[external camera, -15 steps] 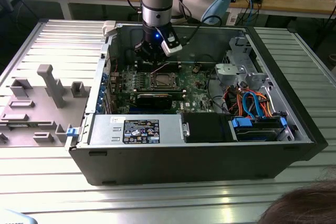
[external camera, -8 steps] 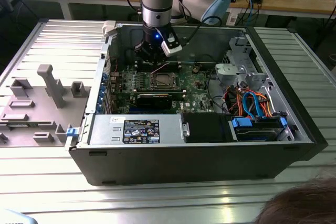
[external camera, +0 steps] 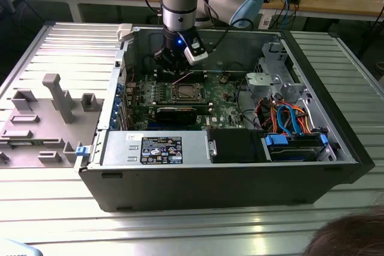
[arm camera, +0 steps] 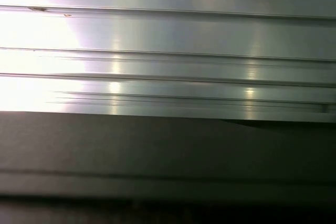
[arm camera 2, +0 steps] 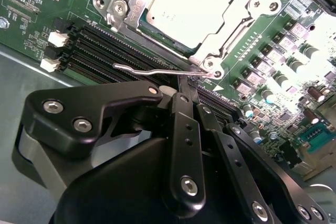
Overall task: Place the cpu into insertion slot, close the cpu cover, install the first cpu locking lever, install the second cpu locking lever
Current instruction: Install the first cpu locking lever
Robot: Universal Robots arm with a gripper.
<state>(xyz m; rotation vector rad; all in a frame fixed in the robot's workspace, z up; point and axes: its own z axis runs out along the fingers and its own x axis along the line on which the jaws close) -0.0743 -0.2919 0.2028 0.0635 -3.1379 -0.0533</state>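
The cpu (arm camera 2: 189,3) lies flat in the insertion slot (arm camera 2: 119,7), its pale metal top showing through the cut-out of the cpu cover (arm camera 2: 247,4), which is down over it. A thin wire locking lever (arm camera 2: 149,70) stands out from the socket's near corner, loose and not latched. My gripper (arm camera 2: 185,88) has its black fingers (arm camera 2: 181,114) pressed together, tips right at that lever. In the exterior view the gripper (external camera: 175,63) hangs inside the open computer case, just behind the socket (external camera: 186,92).
Long black memory slots (arm camera 2: 105,51) with white clips run beside the socket. A power supply (external camera: 159,148), drive cage and coloured cables (external camera: 288,118) crowd the case. A grey fixture tray (external camera: 42,118) lies at the exterior view's left. A person's hair (external camera: 354,238) shows low down.
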